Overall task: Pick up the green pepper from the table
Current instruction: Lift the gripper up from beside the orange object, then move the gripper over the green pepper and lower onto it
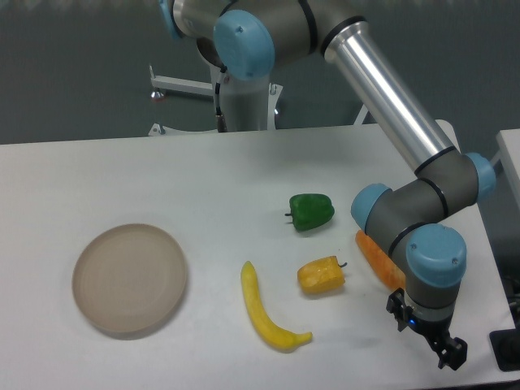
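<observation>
The green pepper [311, 211] lies on the white table [244, 171] right of centre, glossy and dark, with its short stem pointing left. My gripper [452, 355] hangs low over the table's near right corner, well to the right of the pepper and nearer the camera than it, touching nothing. Its dark fingers are small and seen end-on, so whether they are spread does not show. Nothing is held between them.
A yellow pepper [321, 275] sits just in front of the green one, and a yellow banana [266, 313] lies left of that. An orange carrot [375, 258] is partly hidden behind the wrist. A round beige plate [130, 279] rests at the left.
</observation>
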Motion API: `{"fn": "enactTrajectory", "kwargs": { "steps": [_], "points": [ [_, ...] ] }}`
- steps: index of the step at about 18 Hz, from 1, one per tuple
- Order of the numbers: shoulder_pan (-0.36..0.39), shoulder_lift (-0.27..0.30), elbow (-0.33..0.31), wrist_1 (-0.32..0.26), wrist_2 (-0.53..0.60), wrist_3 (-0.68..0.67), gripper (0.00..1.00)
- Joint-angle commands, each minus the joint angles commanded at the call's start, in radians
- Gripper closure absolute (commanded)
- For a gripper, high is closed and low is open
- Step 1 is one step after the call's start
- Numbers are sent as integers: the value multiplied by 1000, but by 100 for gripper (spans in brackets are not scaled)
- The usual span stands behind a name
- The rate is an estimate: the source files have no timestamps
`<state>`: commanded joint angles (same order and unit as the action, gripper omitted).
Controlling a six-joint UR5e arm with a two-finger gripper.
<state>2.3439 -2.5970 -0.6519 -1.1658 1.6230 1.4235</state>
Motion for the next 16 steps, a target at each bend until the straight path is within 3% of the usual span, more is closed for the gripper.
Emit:
{"fn": "enactTrajectory", "kwargs": {
  "steps": [7,13,16],
  "points": [
    [-2,28,-15,-21,-2,-20,0],
    [-2,135,-138,-58,-11,-25,0],
    [-2,196,-184,-130,-6,-20,0]
  ]
}}
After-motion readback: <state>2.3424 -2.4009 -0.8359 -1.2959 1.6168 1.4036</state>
